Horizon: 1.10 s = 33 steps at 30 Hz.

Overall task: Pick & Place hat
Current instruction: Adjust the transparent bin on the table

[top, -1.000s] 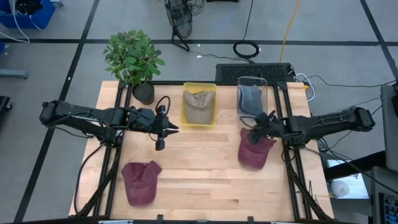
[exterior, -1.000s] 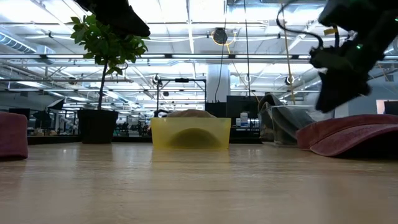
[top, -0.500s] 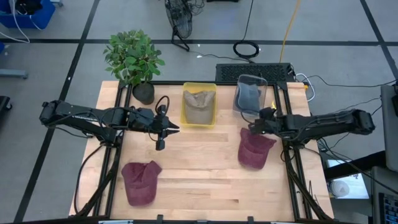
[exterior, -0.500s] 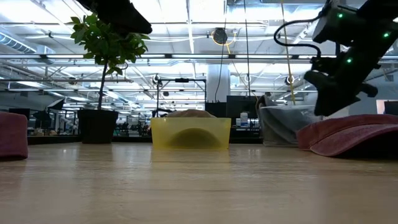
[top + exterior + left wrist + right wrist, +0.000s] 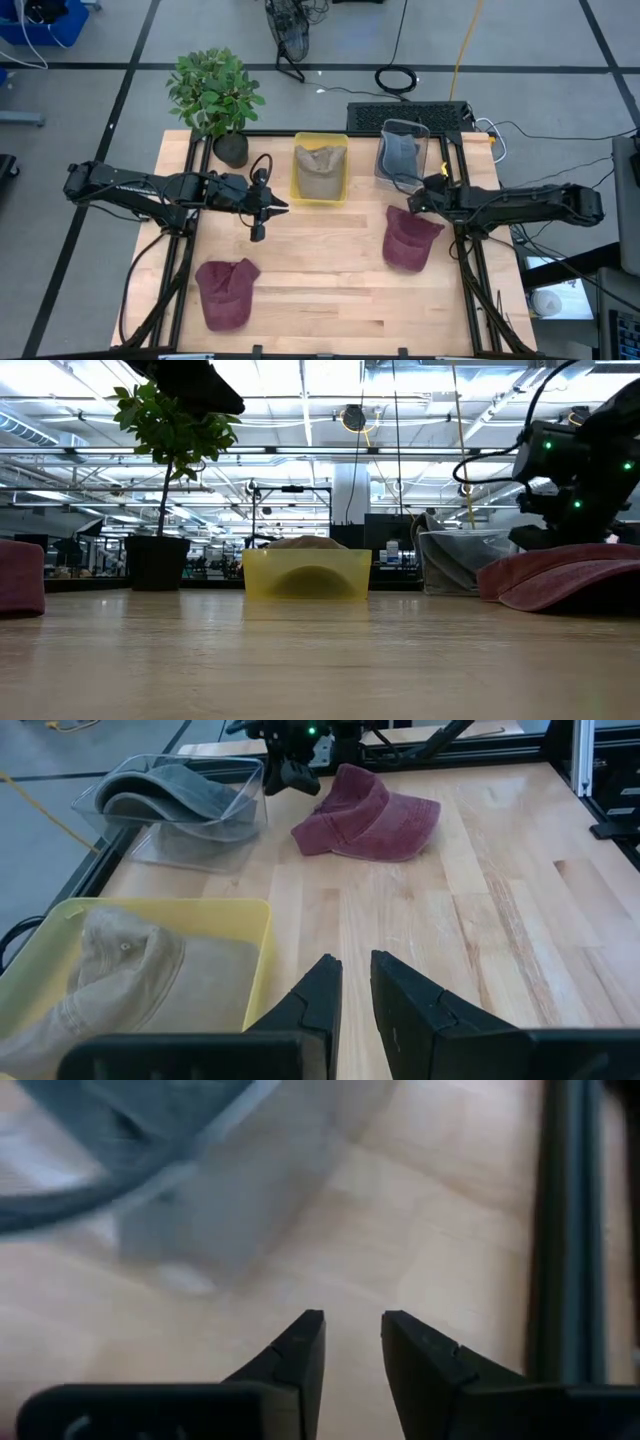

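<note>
A maroon hat (image 5: 408,240) lies flat on the wooden table at the right. My right gripper (image 5: 413,203) hangs low just beyond its far edge, between the hat and a clear bin (image 5: 424,140) holding a grey hat (image 5: 401,156). In the right wrist view my right gripper (image 5: 352,1338) is open, with only bare table between its fingers. A second maroon hat (image 5: 226,292) lies near the front left. My left gripper (image 5: 272,207) hovers left of centre; the left wrist view shows my left gripper (image 5: 355,972) narrowly open and holding nothing.
A yellow bin (image 5: 297,172) with a tan hat (image 5: 320,172) stands at the far middle. A potted plant (image 5: 216,95) stands at the far left. Black frame rails (image 5: 468,270) run along both table sides. Bare wood lies between the two maroon hats.
My right gripper has sunk from above the right maroon hat's far part toward the table. It has swung a little toward the far edge and the clear bin, tipping as it went. The hat has not moved.
</note>
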{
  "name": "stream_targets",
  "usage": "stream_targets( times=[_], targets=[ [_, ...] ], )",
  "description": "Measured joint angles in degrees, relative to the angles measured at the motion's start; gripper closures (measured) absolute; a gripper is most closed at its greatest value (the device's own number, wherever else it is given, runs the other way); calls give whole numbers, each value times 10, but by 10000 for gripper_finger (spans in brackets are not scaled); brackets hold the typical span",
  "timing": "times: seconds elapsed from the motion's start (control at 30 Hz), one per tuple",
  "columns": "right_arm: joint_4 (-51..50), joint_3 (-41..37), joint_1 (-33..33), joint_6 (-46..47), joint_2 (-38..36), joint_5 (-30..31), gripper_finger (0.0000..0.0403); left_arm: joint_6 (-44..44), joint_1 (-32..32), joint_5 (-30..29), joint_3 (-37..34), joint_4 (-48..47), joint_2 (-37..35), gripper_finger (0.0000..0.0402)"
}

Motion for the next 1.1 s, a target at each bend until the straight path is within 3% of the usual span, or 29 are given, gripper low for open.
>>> stream_targets(
  times=[0.13,0.37,0.47,0.8,1.1],
  targets=[
    [-2,-7,1,0,0,-30,321,-3,0,0,0,-1,0,337],
    [32,-6,2,-6,-1,-238,323,-7,0,1,0,-3,0,337],
    [68,-6,17,-12,-4,-270,324,-16,0,1,0,-4,0,337],
    [305,-6,43,-45,0,-247,324,-16,0,1,0,-4,0,337],
    [283,-7,43,-57,33,-60,335,-13,0,1,0,-4,0,337]
  ],
)
